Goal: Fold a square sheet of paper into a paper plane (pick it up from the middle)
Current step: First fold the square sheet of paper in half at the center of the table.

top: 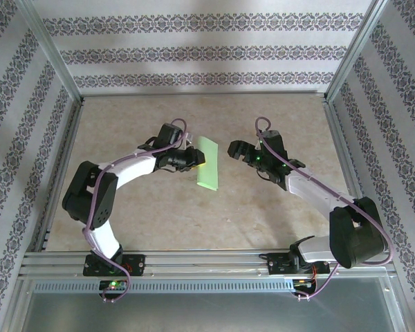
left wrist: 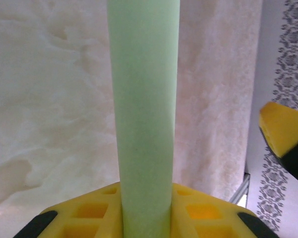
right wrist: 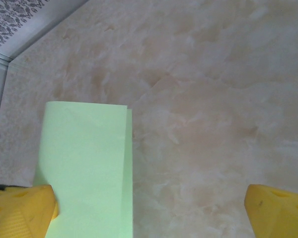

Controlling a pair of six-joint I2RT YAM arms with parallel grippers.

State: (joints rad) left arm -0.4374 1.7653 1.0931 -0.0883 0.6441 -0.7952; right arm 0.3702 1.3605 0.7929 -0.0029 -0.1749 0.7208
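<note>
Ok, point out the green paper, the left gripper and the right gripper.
green paper (top: 209,166), top view, middle of the folded sheet.
left gripper (top: 196,161), top view, between its fingertips at the paper's edge.
right gripper (top: 234,150), top view, gap between its open fingertips.

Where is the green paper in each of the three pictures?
Top external: the green paper is near the middle of the picture, pinched by the left hand.
Left wrist: the paper runs straight up the middle, from the yellow fingers to the top edge.
Right wrist: the paper is at the lower left, folded over.
Shared landmark: the marbled tan table.
</note>
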